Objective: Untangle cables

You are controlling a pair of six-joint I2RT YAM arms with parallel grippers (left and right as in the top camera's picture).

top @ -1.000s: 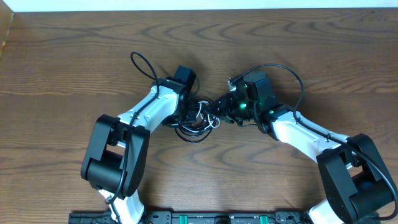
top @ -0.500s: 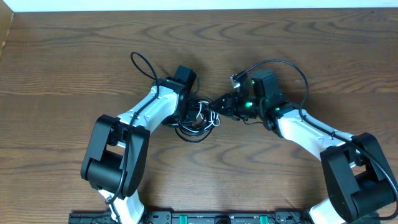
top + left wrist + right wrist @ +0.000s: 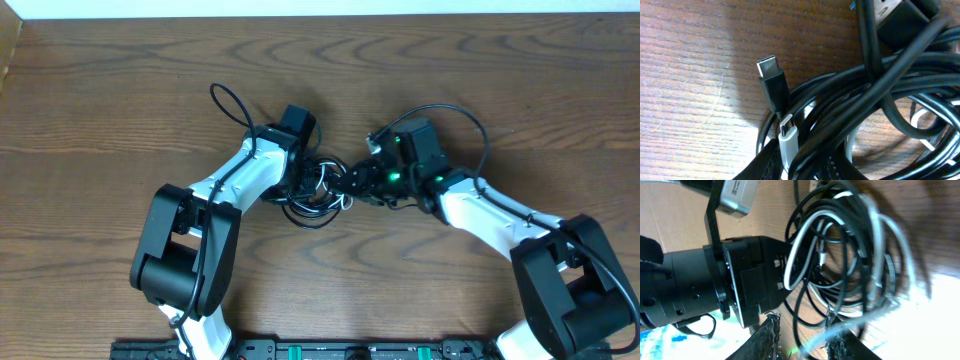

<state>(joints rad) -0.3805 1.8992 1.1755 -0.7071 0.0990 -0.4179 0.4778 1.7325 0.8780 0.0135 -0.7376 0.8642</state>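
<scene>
Overhead looks straight down on the whole table (image 3: 100, 80), my left arm (image 3: 240, 175) and right arm (image 3: 480, 210). My left wrist camera sits very close over the cables (image 3: 865, 100). My right wrist one faces that same tangle from farther back, with the left arm behind it.

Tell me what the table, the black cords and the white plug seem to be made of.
Table: wood or wood-look laminate, matte; grain lines show.
Black cords: probably rubbery plastic sheath, smooth, slightly glossy highlights.
White plug: plastic body, shiny metal tip.
</scene>
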